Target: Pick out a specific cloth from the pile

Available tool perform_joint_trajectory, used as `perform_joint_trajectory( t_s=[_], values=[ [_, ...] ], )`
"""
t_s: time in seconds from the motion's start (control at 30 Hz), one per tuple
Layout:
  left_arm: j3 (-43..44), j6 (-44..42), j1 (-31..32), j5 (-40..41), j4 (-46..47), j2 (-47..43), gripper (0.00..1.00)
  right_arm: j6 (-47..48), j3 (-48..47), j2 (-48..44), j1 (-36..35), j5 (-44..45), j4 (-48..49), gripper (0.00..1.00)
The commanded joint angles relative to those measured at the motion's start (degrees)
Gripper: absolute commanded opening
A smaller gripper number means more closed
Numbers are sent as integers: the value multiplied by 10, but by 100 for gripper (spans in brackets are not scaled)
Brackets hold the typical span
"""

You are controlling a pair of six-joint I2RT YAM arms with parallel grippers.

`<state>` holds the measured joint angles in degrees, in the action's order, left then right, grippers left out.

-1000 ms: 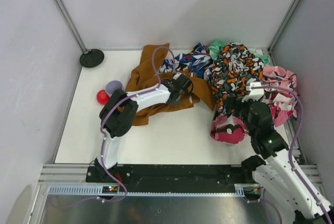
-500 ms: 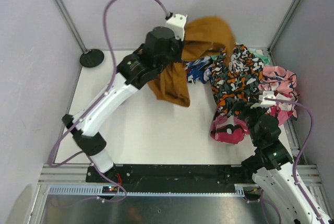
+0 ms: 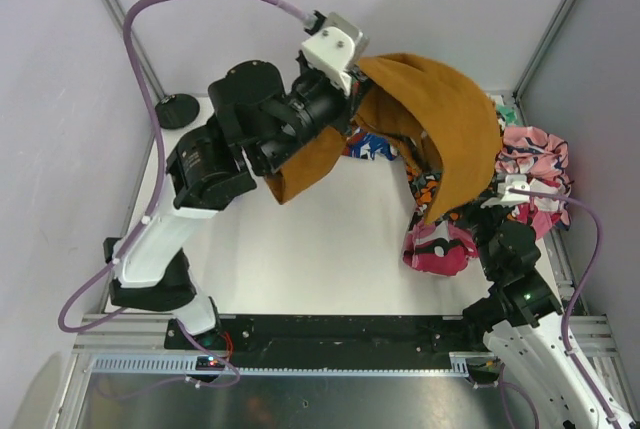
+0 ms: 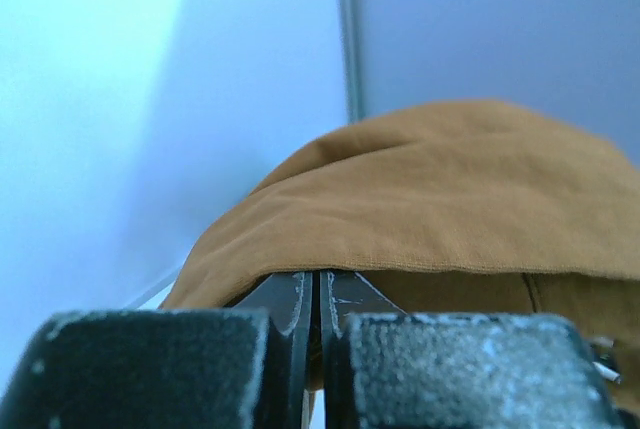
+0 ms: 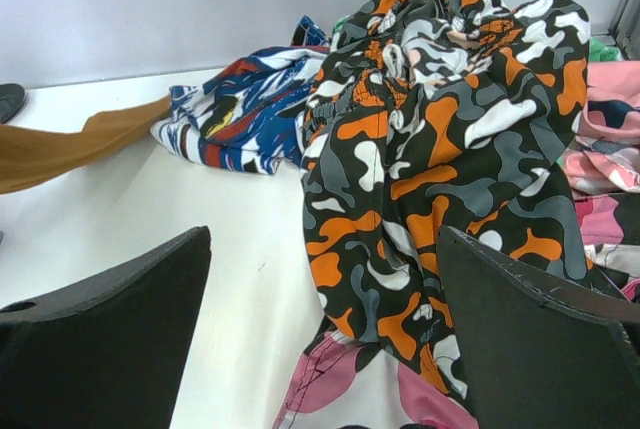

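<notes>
Left gripper (image 4: 318, 294) pinched shut on a fold of the large plain rust-brown cloth (image 3: 455, 119), jaws meeting with fabric draped over them. Since a second ago the left arm has gone from low over the white tabletop (image 3: 330, 239) to raised high at the far side. The rust-brown cloth, then lying flat left of the heaped pile (image 5: 430, 149) of mixed camouflage and print garments, now hangs in an arc. One leg dangles left-centre; the other trails down across the pile on the right. Judgement: selection done, separation not, as that trailing end may still rest on the pile. Right gripper (image 5: 325, 239) spread wide, empty, near the pile.
</notes>
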<state>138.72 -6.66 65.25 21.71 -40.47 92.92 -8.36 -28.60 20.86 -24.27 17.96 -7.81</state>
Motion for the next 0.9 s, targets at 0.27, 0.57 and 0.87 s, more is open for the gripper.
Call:
perform_joint_trajectory(
  t_s=[0.27,0.57,0.87],
  values=[
    [126,-193,180,80,155,35,1,0,4,-11,1,1,28,99],
    [100,-343,257,163,266,42,1,-1,7,-15,1,1,29,99],
    [-171,-146,71,141,280,-84,1,-4,7,-14,1,2,24,99]
  ],
)
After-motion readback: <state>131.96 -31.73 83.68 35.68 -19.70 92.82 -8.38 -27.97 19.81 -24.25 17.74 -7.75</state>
